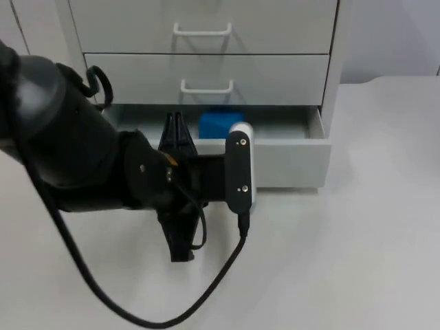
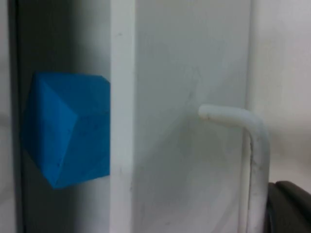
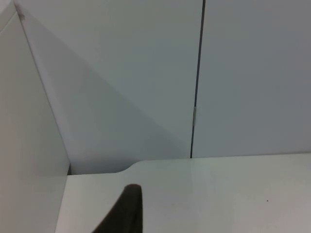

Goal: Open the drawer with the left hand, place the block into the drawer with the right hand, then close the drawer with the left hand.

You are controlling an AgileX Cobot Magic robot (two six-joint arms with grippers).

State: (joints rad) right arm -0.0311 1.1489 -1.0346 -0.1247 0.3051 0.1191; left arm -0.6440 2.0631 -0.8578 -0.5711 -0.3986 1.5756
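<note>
Table: white top (image 1: pixel 357 261), running from the near edge to the far wall
Wall: grey partition (image 3: pixel 243 73), vertical seam
Upper drawers: two shut fronts (image 1: pixel 206 24), white loop handles (image 1: pixel 202 29)

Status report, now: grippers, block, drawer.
Left gripper at the open bottom drawer front, by its handle. Blue block inside drawer. Right arm waits, facing partition wall.

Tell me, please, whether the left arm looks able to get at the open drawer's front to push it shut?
Probably yes: the left gripper is already at the drawer front, beside its handle, with nothing between them.
</note>
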